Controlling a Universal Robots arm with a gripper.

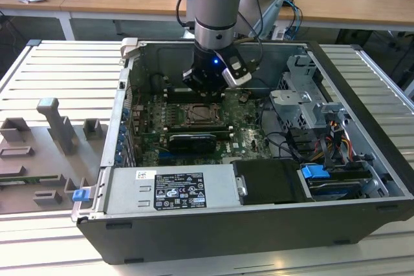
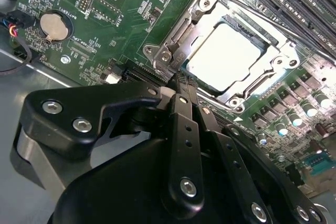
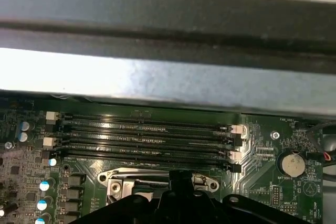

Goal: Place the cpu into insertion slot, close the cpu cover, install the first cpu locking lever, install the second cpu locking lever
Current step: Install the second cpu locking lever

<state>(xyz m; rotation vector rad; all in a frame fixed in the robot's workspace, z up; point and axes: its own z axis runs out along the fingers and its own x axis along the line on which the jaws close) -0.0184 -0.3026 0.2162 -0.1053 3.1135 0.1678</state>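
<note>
We see the pincer (image 2: pixel 176 90) hanging low inside the case (image 1: pixel 362 159), just above the board (image 2: pixel 121 3), its fingers (image 2: pixel 181 124) drawn together with nothing between them. The cpu (image 2: pixel 223 56) lies just beyond the fingertips, seated flat in the slot (image 2: pixel 210 45), and the cover (image 2: pixel 184 30) is down around it, its window leaving the pale top bare. A lever (image 2: pixel 262 17) runs along the far side of the cover. We judge the tips sit at the near edge to work the locking there. The memory slots (image 3: pixel 147 135) lie further off.
</note>
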